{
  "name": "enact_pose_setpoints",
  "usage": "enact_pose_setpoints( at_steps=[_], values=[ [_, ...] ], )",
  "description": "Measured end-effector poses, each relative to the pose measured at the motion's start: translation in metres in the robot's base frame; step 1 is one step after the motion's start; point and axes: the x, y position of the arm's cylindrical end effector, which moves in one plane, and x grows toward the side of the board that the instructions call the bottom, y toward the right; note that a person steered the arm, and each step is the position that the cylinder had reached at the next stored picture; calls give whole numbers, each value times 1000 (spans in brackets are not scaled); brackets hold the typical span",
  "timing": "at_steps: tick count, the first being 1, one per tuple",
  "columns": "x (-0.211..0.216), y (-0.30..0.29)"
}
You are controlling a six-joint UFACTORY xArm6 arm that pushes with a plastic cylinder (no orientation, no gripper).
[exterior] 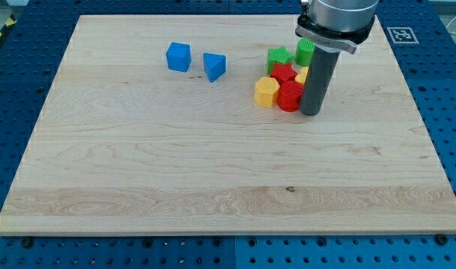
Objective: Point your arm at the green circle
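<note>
Wooden tabletop (213, 172) over a blue perforated base carries 2 blue blocks at far left: a blue cube (179, 57) and a blue wedge (214, 66). Far right, a cluster: green star (279, 56), green circle (305, 51), red star (283, 72), red cylinder (290, 96), yellow hexagon (266, 92), another partly hidden yellow block. My tip (311, 113) rests just right of the red cylinder, nearer than the green circle. No claw is fitted.

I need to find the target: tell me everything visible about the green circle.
The green circle is a small, smooth, plastic-looking cylinder standing upright near the board's top right, at the cluster's upper right. The green star sits at its left, seemingly touching. My rod hides its right side; my tip rests lower, beside the red cylinder.
</note>
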Motion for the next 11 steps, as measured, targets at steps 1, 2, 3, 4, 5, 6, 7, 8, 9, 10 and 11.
enact_pose_setpoints(
  at_steps=[1,2,3,4,5,6,7,8,9,10,11],
  values=[
    [1,16],
    [29,32],
    [55,-2],
    [56,-83],
    [47,-177],
    [33,-227],
    [33,-199],
    [33,-99],
    [33,20],
    [26,98],
    [-44,103]
  ],
)
